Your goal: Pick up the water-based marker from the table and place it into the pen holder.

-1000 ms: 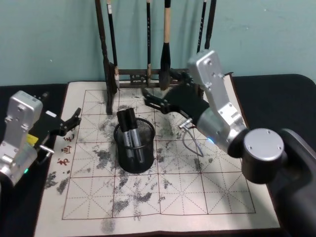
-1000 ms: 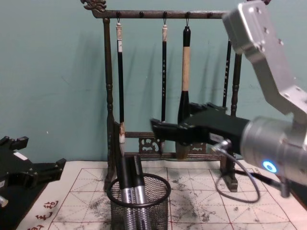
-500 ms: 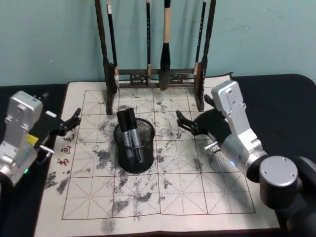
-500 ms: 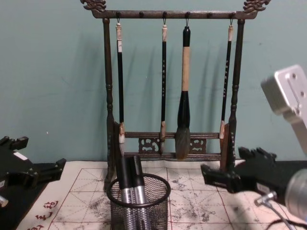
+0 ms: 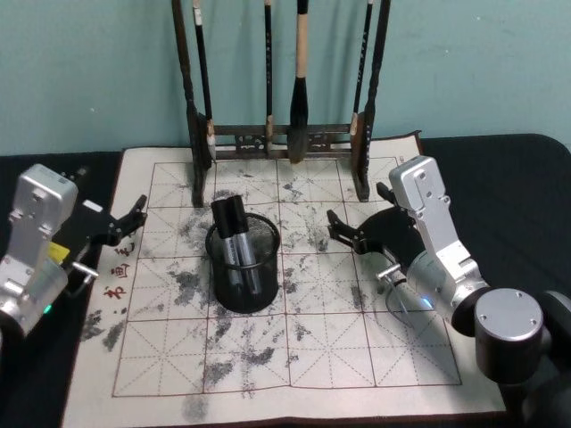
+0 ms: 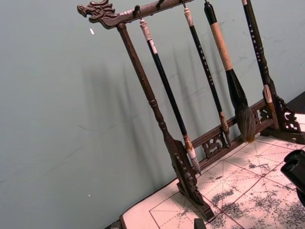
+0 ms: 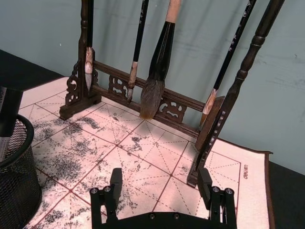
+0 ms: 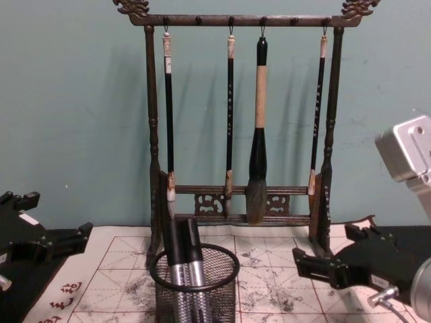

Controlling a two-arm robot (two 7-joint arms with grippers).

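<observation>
Two water-based markers [image 5: 230,223] with black caps and silver barrels stand upright inside the black wire-mesh pen holder [image 5: 243,292] on the stained grid cloth. From the chest view the markers [image 8: 180,266] rise above the pen holder's [image 8: 222,296] rim. My right gripper [image 5: 339,229] hovers low over the cloth, to the right of the holder and apart from it. It is open with nothing between its fingers [image 7: 116,183]. The left gripper [image 5: 132,218] rests open at the cloth's left edge, well clear of the holder.
A tall dark wooden brush rack [image 5: 272,138] with several hanging brushes [image 8: 256,134] stands at the back of the cloth [image 5: 294,348], just behind the holder and the right gripper. Dark tabletop [image 5: 508,169] surrounds the cloth.
My right arm has drawn back from above the holder to the right and come down low over the cloth, gripper empty. The markers and the left arm have not moved.
</observation>
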